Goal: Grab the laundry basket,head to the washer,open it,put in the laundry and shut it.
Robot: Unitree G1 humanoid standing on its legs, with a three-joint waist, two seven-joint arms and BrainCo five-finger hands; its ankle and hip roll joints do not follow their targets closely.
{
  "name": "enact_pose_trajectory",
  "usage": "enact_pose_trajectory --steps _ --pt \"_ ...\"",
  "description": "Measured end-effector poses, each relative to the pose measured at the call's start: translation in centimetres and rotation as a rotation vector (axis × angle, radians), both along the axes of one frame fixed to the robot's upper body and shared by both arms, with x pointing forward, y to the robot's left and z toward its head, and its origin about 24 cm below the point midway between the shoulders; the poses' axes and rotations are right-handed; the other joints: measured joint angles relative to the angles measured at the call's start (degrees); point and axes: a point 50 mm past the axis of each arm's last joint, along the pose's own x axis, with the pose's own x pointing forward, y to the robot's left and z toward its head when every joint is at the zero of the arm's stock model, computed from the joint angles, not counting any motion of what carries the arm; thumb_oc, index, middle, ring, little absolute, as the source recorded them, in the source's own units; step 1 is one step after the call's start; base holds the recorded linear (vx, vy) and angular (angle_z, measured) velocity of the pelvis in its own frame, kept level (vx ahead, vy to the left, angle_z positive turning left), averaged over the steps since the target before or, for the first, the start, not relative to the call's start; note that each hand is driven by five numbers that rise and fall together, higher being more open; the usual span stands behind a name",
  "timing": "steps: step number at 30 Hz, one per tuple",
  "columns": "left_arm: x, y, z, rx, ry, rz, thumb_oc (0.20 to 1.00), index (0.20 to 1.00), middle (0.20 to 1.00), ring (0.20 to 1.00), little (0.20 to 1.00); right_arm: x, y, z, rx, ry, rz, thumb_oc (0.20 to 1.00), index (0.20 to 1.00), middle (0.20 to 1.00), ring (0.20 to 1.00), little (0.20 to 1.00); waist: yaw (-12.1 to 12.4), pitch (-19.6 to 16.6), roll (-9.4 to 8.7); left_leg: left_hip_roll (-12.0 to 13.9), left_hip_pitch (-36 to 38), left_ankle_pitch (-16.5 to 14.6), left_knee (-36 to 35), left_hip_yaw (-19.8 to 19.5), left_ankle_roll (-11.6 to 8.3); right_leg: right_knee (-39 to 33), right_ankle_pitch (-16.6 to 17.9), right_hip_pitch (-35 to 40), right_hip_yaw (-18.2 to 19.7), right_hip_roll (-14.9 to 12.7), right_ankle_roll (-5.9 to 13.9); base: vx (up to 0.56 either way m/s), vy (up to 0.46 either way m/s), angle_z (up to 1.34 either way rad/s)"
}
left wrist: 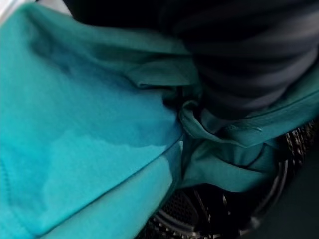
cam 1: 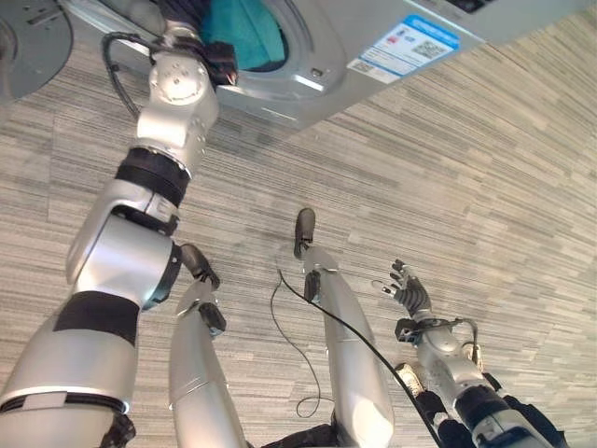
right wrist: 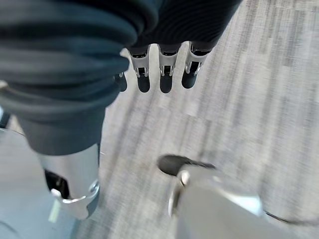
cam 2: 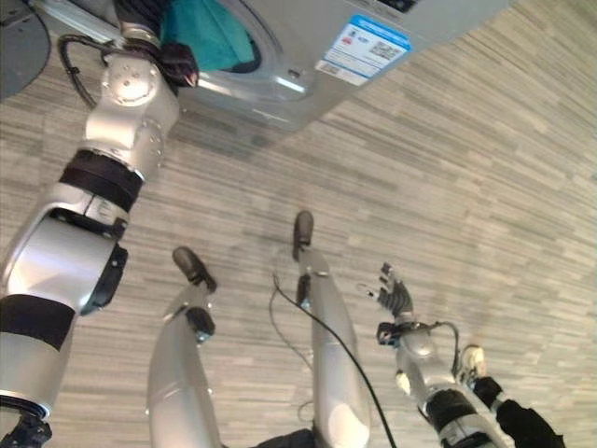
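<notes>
With my left robot hand (cam 1: pixel 220 62) reaching into the washer (cam 1: pixel 308 65), fingers hidden so I couldn't tell its grip, the teal laundry (left wrist: pixel 89 124) lay bunched just ahead at the drum mouth, needing a deeper push, while my right robot hand (cam 2: pixel 393 295) hung open.

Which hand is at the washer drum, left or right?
The left hand, reaching into the washer opening against the teal garment. The right hand hangs low over the floor, fingers relaxed, holding nothing.
</notes>
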Motion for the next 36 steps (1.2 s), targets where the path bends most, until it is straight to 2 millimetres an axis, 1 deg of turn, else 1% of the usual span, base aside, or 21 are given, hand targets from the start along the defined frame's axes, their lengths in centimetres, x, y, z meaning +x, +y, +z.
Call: enact_pose_trajectory --steps 3,5,8,12,13,15,16,17,18,19,20,23,24,26,27,29,30,31,32,34,36 --pt "-0.2 1.6 0.5 -0.065 0.001 0.02 0.2 0.2 0.2 0.2 0.2 0.2 -0.6 1.1 0.026 -0.052 -0.026 1.0 1.0 1.0 1.0 1.0 -0.2 0.0 -0.01 2.6 -4.1 -3.0 6.8 -1.5 -0.35 5.4 -2.3 -3.7 0.4 0.9 -0.94 0.07 -0.006 -0.22" --pt "-0.1 1.7 0.5 -0.106 0.006 -0.005 0.2 0.2 0.2 0.2 0.2 0.1 -0.8 1.2 0.032 -0.057 -0.034 1.0 1.0 1.0 1.0 1.0 -0.2 0.0 -0.01 3.0 -5.8 -3.3 8.2 -2.0 -0.46 7.1 -3.4 -5.6 0.5 1.3 -0.97 0.06 -0.002 -0.03" --pt "0.1 1.1 0.2 -0.209 0.01 -0.069 0.2 0.2 0.2 0.2 0.2 -0.2 -0.2 1.7 0.049 -0.085 -0.009 1.0 1.0 1.0 1.0 1.0 -0.3 0.0 -0.01 3.3 -7.1 -3.3 8.4 -2.0 -0.49 7.2 -3.5 -7.5 0.9 2.1 -1.21 0.08 -0.002 -0.06" --pt "0.1 0.8 0.3 -0.206 0.008 -0.076 0.2 0.2 0.2 0.2 0.2 -0.6 0.7 3.0 0.067 -0.145 0.034 1.0 1.0 1.0 1.0 1.0 -1.5 0.0 -0.02 4.3 -8.5 -3.8 8.2 -0.7 -0.99 5.1 -2.0 -9.2 1.9 3.3 -1.29 0.07 -0.011 -0.2" --pt "0.1 0.9 0.7 -0.189 0.015 -0.058 0.2 0.2 0.2 0.2 0.2 -0.7 0.7 3.4 0.064 -0.161 0.043 1.0 1.0 1.0 1.0 1.0 -1.8 0.0 -0.02 4.6 -8.6 -4.0 8.1 -0.5 -1.04 4.6 -1.4 -9.2 2.0 3.6 -1.33 0.07 0.028 -0.19" --pt "-0.5 0.7 2.9 -0.173 -0.015 -0.049 0.2 0.2 0.2 0.2 0.2 -0.7 0.4 3.4 0.054 -0.16 0.036 1.0 1.0 1.0 1.0 1.0 -2.1 0.0 -0.02 4.5 -8.4 -4.0 7.8 -0.7 -1.03 4.3 -1.2 -9.0 2.0 3.5 -1.43 0.08 0.03 -0.07" --pt "-1.5 0.5 5.1 -0.139 -0.06 -0.032 0.2 0.2 0.2 0.2 0.2 -0.8 0.0 3.9 0.057 -0.178 0.023 1.0 1.0 1.0 1.0 1.0 -2.2 0.0 -0.02 4.2 -8.2 -4.0 7.1 -0.5 -1.05 3.8 -1.1 -9.1 2.2 3.5 -1.49 0.05 -0.006 -0.03" --pt "-2.5 0.2 7.1 -0.113 -0.106 -0.028 0.238 0.238 0.238 0.238 0.238 -0.7 -0.4 4.4 0.06 -0.199 0.005 1.0 1.0 1.0 1.0 1.0 -2.3 0.0 -0.02 4.2 -8.0 -3.9 6.7 -0.2 -1.2 3.4 -0.8 -9.1 2.3 3.5 -1.46 0.05 -0.024 -0.01" --pt "-3.4 0.0 8.7 -0.094 -0.149 -0.024 0.523 0.523 0.523 0.523 0.523 -0.8 -1.0 4.7 0.057 -0.215 -0.017 1.0 1.0 1.0 1.0 1.0 -2.2 0.0 -0.02 4.1 -7.6 -3.7 6.1 0.3 -1.4 3.1 -0.7 -9.1 2.5 3.4 -1.39 0.0 0.0 0.0" --pt "-3.4 0.2 8.8 -0.056 -0.151 0.001 1.0 1.0 1.0 1.0 1.0 -0.9 -1.3 4.9 0.051 -0.222 -0.026 1.0 1.0 1.0 1.0 1.0 -2.3 0.0 0.01 3.9 -7.4 -3.6 5.7 0.4 -1.42 2.9 -0.6 -9.0 2.7 3.4 -1.36 0.0 0.0 0.0" --pt "-3.6 1.0 8.8 -0.091 -0.153 -0.003 1.0 1.0 1.0 1.0 1.0 -1.3 -2.0 4.8 0.048 -0.219 -0.059 1.0 1.0 1.0 1.0 1.0 -2.2 0.0 0.01 3.8 -7.0 -3.2 4.7 0.7 -1.63 2.4 -0.5 -8.9 2.8 3.2 -1.32 0.02 -0.018 0.05" --pt "-3.8 0.6 9.1 -0.077 -0.162 -0.038 1.0 1.0 1.0 1.0 1.0 -2.1 -2.8 3.9 0.031 -0.176 -0.083 1.0 1.0 1.0 1.0 1.0 -1.1 0.0 0.01 3.4 -6.2 -2.6 3.5 0.6 -1.77 1.9 -0.3 -8.3 2.5 3.2 -1.42 0.01 0.008 0.04" --pt "-3.7 1.1 9.0 -0.063 -0.149 -0.022 1.0 1.0 1.0 1.0 1.0 -2.1 -3.0 3.8 0.028 -0.172 -0.088 1.0 1.0 1.0 1.0 1.0 -1.0 0.0 0.01 3.3 -5.7 -2.6 3.1 0.8 -1.81 1.7 -0.3 -7.9 2.7 3.1 -1.43 0.0 0.0 0.0" --pt "-3.5 2.0 8.7 0.045 -0.109 0.05 1.0 1.0 1.0 1.0 1.0 -2.2 -3.4 3.7 0.016 -0.163 -0.094 1.0 1.0 1.0 1.0 1.0 -1.0 -0.1 0.07 3.2 -4.4 -2.6 2.7 1.1 -1.81 1.6 -0.3 -7.0 2.8 2.9 -1.44 0.0 0.0 0.0" --pt "-3.2 2.6 8.3 0.121 -0.068 0.096 1.0 1.0 1.0 1.0 1.0 -2.3 -3.8 3.6 0.008 -0.154 -0.105 1.0 1.0 1.0 1.0 1.0 -0.7 -0.5 0.67 2.9 -4.0 -2.4 2.2 1.2 -1.83 1.3 -0.3 -6.6 2.8 2.8 -1.44 -0.03 0.027 0.03" --pt "-2.1 3.6 6.6 0.492 0.109 0.28 1.0 1.0 1.0 1.0 1.0 -2.7 -5.4 3.4 -0.033 -0.125 -0.12 1.0 1.0 1.0 1.0 1.0 0.2 -1.7 2.03 2.8 -4.0 -2.4 2.2 1.3 -1.82 1.0 -0.2 -6.5 2.9 2.7 -1.34 -0.04 0.038 0.02" --pt "-1.9 4.1 6.1 0.616 0.164 0.35 1.0 1.0 1.0 1.0 1.0 -2.8 -5.9 3.5 -0.054 -0.113 -0.112 1.0 1.0 1.0 1.0 1.0 0.4 -1.8 2.31 2.8 -3.9 -2.4 2.1 1.4 -1.81 1.0 -0.1 -6.5 2.9 2.6 -1.39 -0.03 0.034 -0.02" --pt "-1.4 4.9 4.9 0.892 0.269 0.504 1.0 1.0 1.0 1.0 1.0 -2.8 -6.4 3.7 -0.078 -0.1 -0.091 1.0 1.0 1.0 1.0 1.0 0.3 -1.8 2.41 2.7 -3.7 -2.4 2.3 1.6 -1.77 0.9 -0.1 -6.4 3.0 2.6 -1.37 -0.04 0.056 -0.03" --pt "-0.5 6.4 2.0 1.206 0.464 0.66 1.0 1.0 1.0 1.0 1.0 -2.9 -7.2 3.7 -0.096 -0.081 -0.087 1.0 1.0 1.0 1.0 1.0 0.1 -2.2 2.3 2.8 -3.4 -2.4 2.3 1.6 -1.78 0.4 0.2 -5.8 3.1 2.9 -1.26 -0.03 0.059 -0.06" --pt "-0.2 7.0 0.8 1.421 0.596 0.772 1.0 1.0 1.0 1.0 1.0 -3.0 -7.5 4.0 -0.119 -0.064 -0.053 1.0 1.0 1.0 1.0 1.0 -0.1 -2.4 1.9 3.0 -3.9 -2.4 2.2 1.7 -1.78 -1.3 1.2 -5.8 3.2 3.7 -1.12 -0.03 0.052 -0.1" --pt "0.0 6.8 0.6 1.613 0.635 0.853 1.0 1.0 1.0 1.0 1.0 -2.8 -7.6 4.9 -0.145 -0.08 -0.014 1.0 1.0 1.0 1.0 1.0 -0.9 -2.4 1.83 3.6 -3.9 -2.6 2.5 2.1 -1.52 -3.0 2.6 -5.1 3.4 4.0 -0.84 -0.02 0.015 -0.15"
